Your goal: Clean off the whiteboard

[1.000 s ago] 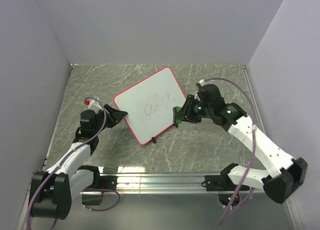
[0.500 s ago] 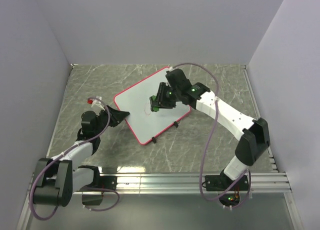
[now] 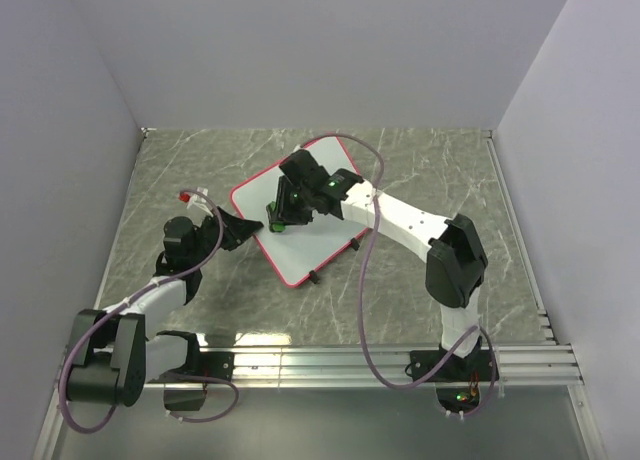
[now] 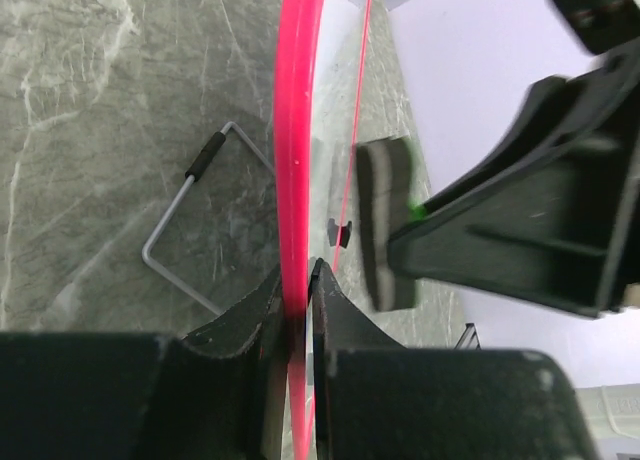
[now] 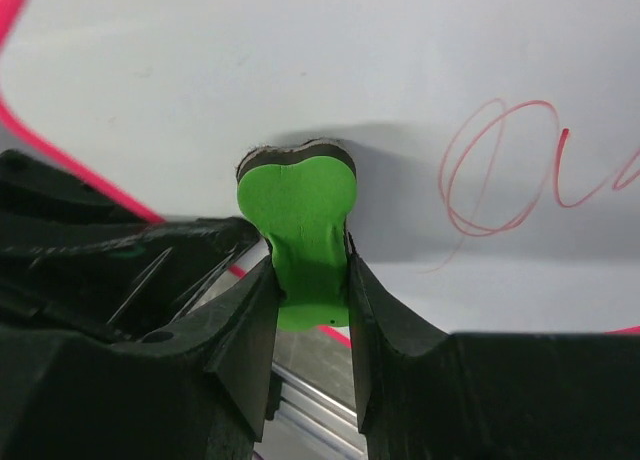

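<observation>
The whiteboard (image 3: 318, 242), white with a red-pink frame, lies tilted in the middle of the table. My left gripper (image 3: 243, 229) is shut on its left edge; in the left wrist view the jaws pinch the pink frame (image 4: 293, 160). My right gripper (image 3: 277, 220) is shut on a green eraser block (image 5: 298, 230) and holds it just off the board's left part. Red scribbles (image 5: 500, 175) show on the white surface (image 5: 300, 70) just right of the eraser. The eraser's dark pad (image 4: 385, 220) also shows in the left wrist view.
Grey marble tabletop (image 3: 200, 160) inside pale walls. A metal rail (image 3: 330, 360) runs along the near edge. A wire stand leg (image 4: 185, 215) under the board shows in the left wrist view. A small black foot (image 3: 313, 277) sits on the board's near edge.
My right arm has swung left across the board with the eraser, from its right part to its left part. The left gripper has closed on the left edge.
</observation>
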